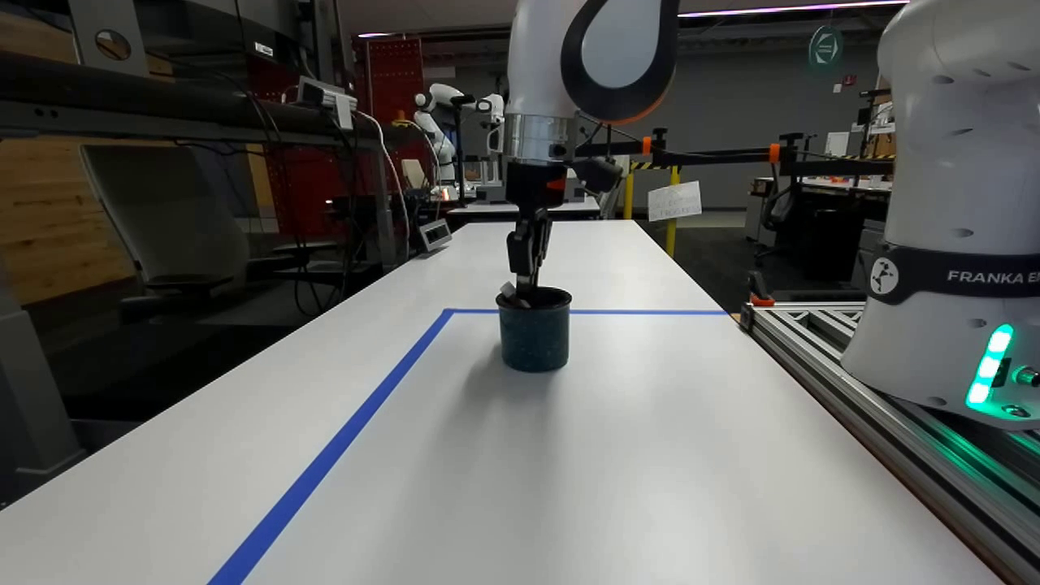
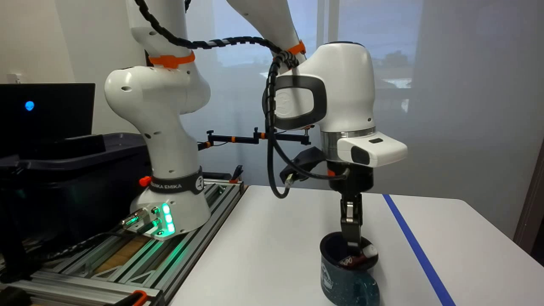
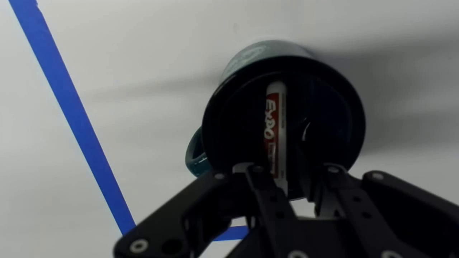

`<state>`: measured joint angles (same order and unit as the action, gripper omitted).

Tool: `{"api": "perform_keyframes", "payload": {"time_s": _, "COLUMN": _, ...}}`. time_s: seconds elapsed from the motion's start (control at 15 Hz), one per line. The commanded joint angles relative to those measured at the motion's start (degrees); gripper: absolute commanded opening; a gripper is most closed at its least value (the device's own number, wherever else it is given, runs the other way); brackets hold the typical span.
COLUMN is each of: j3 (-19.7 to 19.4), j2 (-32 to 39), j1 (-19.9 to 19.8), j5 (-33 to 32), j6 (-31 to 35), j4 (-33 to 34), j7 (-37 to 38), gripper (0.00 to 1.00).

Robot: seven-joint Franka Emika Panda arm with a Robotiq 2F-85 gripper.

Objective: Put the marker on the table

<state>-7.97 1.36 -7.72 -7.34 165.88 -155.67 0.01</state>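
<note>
Mug, dark blue-green, standing upright on the white table with the marker inside. The marker leans across the mug's interior, its white end at the rim in both exterior views; its red label reads EXPO. The gripper points down over the mug, fingertips within the mouth. Its fingers stand apart on either side of the marker, a dark gap separating the marker from the finger farther from the mug's handle; whether the finger nearer the handle touches it cannot be told. In the wrist view the fingers cover part of the mug's rim and part of the marker; the mug's floor is lost in darkness, and a small pale streak beside the marker cannot be identified. The mug's base is cut off at the lower border in an exterior view, where the marker's inner end is hard to trace. Blue tape runs beside the mug and behind it, where a stretch is hidden. Well apart from the mug, beyond the arm's base, a dark tub is cropped at the border, its contents hard to make out.
</note>
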Motion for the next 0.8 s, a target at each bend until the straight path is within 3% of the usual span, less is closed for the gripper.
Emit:
{"api": "perform_keyframes", "payload": {"time_s": 0.0, "j3": -0.6, "j2": 0.1, "j1": -0.5, "j5": 0.5, "j6": 3.4, "j4": -1.5, "j7": -1.5, "gripper": 0.31}}
{"api": "perform_keyframes", "payload": {"time_s": 0.33, "j3": -0.5, "j2": 1.8, "j1": -0.9, "j5": 1.1, "j6": 7.1, "j4": -1.7, "j7": -4.2, "gripper": 0.42}}
{"api": "perform_keyframes", "payload": {"time_s": 0.47, "j3": -0.3, "j2": 2.8, "j1": -1.0, "j5": 1.6, "j6": 9.0, "j4": -1.6, "j7": -5.4, "gripper": 0.38}}
{"api": "perform_keyframes", "payload": {"time_s": 0.73, "j3": 2.0, "j2": 4.6, "j1": -2.1, "j5": 5.6, "j6": 12.0, "j4": -1.7, "j7": -9.6, "gripper": 0.42}}
